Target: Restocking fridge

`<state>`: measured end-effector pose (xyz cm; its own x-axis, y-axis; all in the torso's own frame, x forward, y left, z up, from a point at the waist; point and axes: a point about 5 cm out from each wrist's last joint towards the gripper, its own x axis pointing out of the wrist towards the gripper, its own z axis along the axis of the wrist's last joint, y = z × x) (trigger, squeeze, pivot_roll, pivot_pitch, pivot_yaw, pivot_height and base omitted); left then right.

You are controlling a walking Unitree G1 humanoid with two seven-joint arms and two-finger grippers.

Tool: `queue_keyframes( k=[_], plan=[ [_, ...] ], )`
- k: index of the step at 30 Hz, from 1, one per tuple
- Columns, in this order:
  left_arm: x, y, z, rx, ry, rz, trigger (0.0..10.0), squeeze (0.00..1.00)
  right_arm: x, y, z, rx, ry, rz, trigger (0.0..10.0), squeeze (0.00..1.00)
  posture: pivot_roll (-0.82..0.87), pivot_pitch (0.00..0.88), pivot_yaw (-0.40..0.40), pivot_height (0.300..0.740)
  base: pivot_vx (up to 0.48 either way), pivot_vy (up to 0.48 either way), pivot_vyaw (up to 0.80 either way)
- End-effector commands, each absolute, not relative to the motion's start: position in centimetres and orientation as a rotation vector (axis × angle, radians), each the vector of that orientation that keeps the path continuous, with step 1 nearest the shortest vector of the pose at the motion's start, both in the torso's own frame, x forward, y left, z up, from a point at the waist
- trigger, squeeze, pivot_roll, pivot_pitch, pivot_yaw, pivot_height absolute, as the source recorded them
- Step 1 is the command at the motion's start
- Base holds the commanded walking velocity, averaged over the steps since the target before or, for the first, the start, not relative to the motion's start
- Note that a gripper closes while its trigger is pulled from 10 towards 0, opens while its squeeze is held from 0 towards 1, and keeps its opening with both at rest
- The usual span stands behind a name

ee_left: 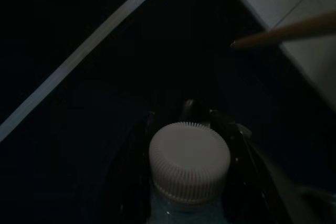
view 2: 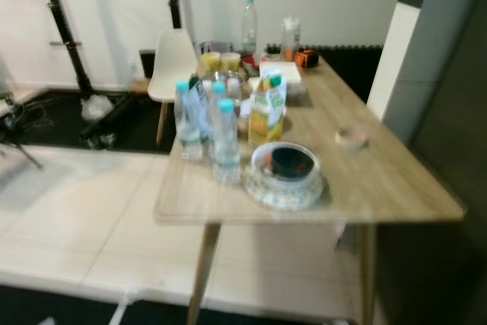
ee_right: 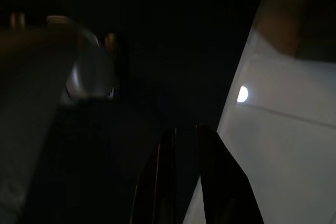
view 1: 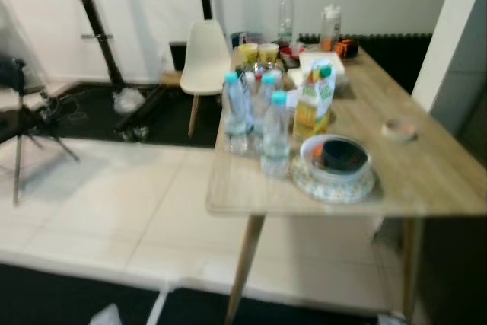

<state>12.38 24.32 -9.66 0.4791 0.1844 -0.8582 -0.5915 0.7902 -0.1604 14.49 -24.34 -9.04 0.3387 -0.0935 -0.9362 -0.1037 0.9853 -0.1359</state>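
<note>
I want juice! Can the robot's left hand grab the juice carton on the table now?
Probably not: the left gripper is already shut on a bottle, and hangs low by the floor. The juice carton stands beside other bottles.

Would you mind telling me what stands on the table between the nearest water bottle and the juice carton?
Nothing: in the left eye view the strip of table between the water bottle and the juice carton is bare wood.
</note>
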Motion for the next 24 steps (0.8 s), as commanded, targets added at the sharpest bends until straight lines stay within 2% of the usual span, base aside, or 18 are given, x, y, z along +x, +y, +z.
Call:
queue_keyframes(
  k=[1,17,24],
  plan=[
    [13.4,23.7,-9.5,-0.488,0.956,0.463,10.0,0.0,13.9,-24.1,-9.3,-0.181,1.246,0.011,10.0,0.0,-0.11,0.0,-0.001,0.74,-0.326,0.0,0.0],
    [12.0,22.8,-10.2,-0.491,1.0,0.459,10.0,0.0,14.0,-24.1,-9.3,-0.184,1.24,0.011,10.0,0.0,-0.11,0.0,-0.001,0.74,-0.309,0.0,0.0],
    [12.2,23.3,-9.9,-0.523,0.952,0.501,10.0,0.0,13.9,-24.0,-9.3,-0.165,1.249,0.008,10.0,0.0,-0.11,0.0,-0.001,0.74,0.0,0.0,-0.72]
  ],
)
